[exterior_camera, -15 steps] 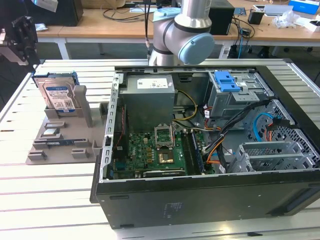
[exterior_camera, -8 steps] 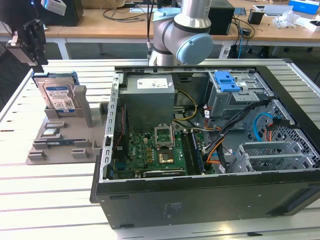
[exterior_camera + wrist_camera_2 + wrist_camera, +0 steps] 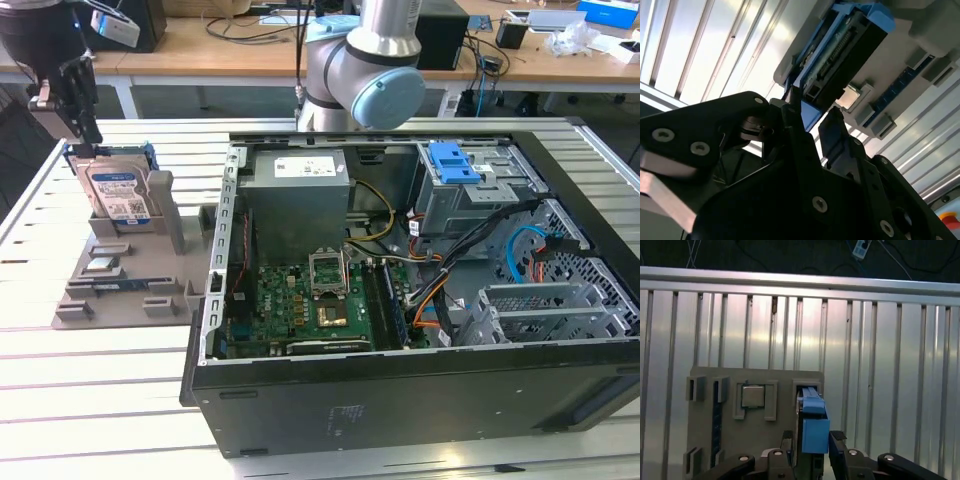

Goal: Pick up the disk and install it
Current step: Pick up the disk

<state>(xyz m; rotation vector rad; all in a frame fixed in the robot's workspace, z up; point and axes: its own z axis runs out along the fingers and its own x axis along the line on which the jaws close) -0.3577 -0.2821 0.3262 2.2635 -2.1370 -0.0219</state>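
The disk [image 3: 115, 192] stands upright in a slot of the grey holder [image 3: 120, 270] at the exterior view's left, its white-and-blue label facing out and blue rails along its edges. My gripper [image 3: 82, 145] hangs right at its top edge. In both wrist views the disk is edge-on, a blue strip [image 3: 815, 425] and a dark connector side [image 3: 840, 50]. The gripper [image 3: 812, 439] is open, its black fingers [image 3: 832, 120] straddling the blue rail, one on each side, with a narrow gap showing on one side.
An open computer case [image 3: 400, 400] lies to the exterior view's right of the holder, with a grey drive cage and blue latch [image 3: 455, 160] at its far side. The arm's base [image 3: 360, 60] stands behind it. A small chip [image 3: 753, 396] sits in the holder. The table is slatted metal.
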